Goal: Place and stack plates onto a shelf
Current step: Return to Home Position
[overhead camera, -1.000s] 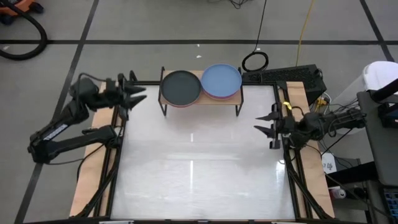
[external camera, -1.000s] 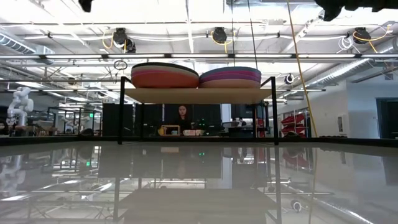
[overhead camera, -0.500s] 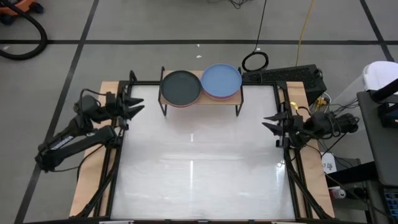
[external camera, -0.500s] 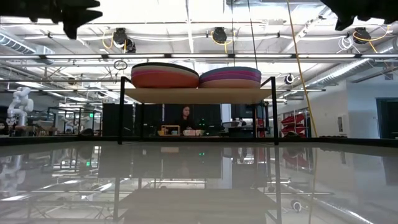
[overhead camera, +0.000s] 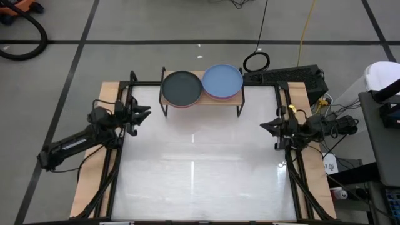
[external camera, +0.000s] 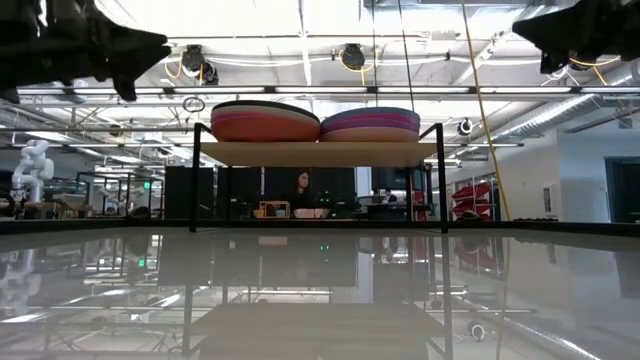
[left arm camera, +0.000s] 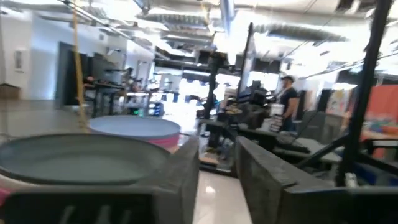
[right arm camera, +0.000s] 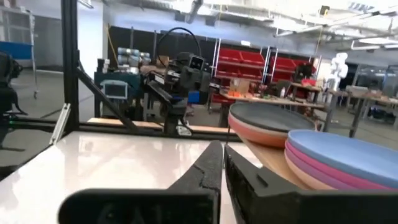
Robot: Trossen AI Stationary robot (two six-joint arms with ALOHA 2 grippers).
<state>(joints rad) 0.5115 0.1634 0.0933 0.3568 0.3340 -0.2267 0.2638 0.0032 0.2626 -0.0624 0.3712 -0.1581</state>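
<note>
Two stacks of plates rest on the shelf [overhead camera: 219,100] at the table's far edge. A black plate [overhead camera: 181,87] tops the left stack and a blue plate [overhead camera: 222,80] tops the right one. In the low view both stacks [external camera: 262,122] [external camera: 370,124] sit on the light-wood board [external camera: 320,152]. My left gripper [overhead camera: 142,114] hovers open over the table's left edge, left of the shelf, holding nothing. My right gripper [overhead camera: 262,125] hovers shut and empty over the right edge. Its two fingers [right arm camera: 214,163] meet in the right wrist view. A gap shows between the left fingers [left arm camera: 186,171].
The white glossy tabletop [overhead camera: 200,169] lies bare in front of the shelf. Black frame rails [overhead camera: 119,169] run along the table's sides. A power strip and cables [overhead camera: 287,76] lie beyond the far right corner. A person [external camera: 296,186] sits in the room behind.
My left gripper has come down and toward the table's near edge from the far left corner, and now stands beside the shelf. My right gripper has shut its fingers on nothing and stayed at the right edge. The plates have not moved.
</note>
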